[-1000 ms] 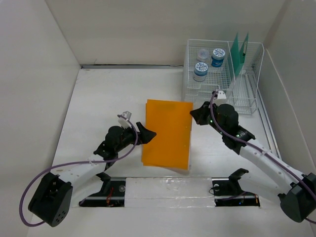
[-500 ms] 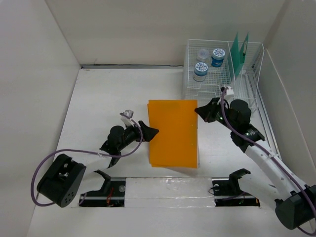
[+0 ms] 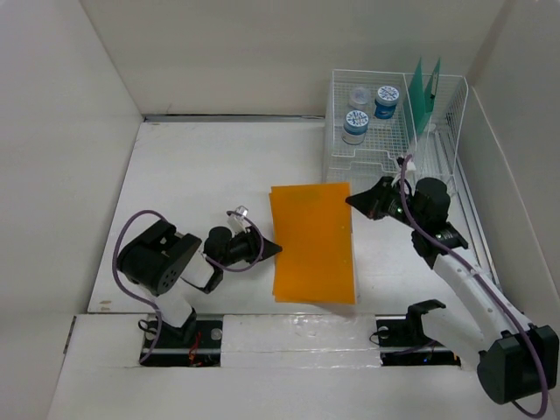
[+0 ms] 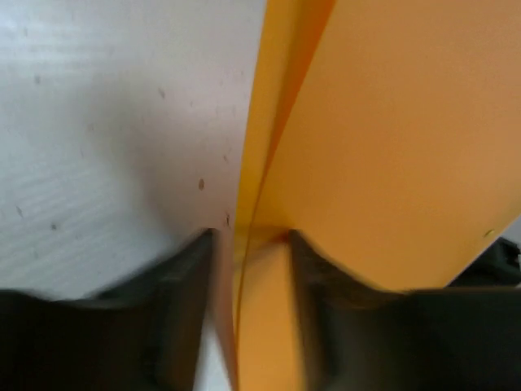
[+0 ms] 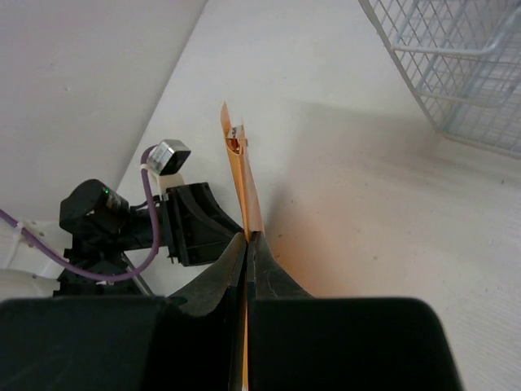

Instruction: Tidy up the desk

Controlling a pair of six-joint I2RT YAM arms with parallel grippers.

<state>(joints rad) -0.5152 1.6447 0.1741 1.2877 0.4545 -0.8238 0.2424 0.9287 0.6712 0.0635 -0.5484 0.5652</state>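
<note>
Overall, white desk (image 3: 201, 166), white walls (image 3: 262, 52)

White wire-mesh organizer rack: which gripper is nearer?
Right. The right gripper pinches the flat orange folder near the white wire-mesh rack; the left gripper is at the folder's opposite edge.

Black-and-white arms (image 3: 468, 293), purple cables (image 3: 140, 216)

A robot test cell: plain white walls (image 3: 245, 52) box in a white desk (image 3: 201, 166).
</note>
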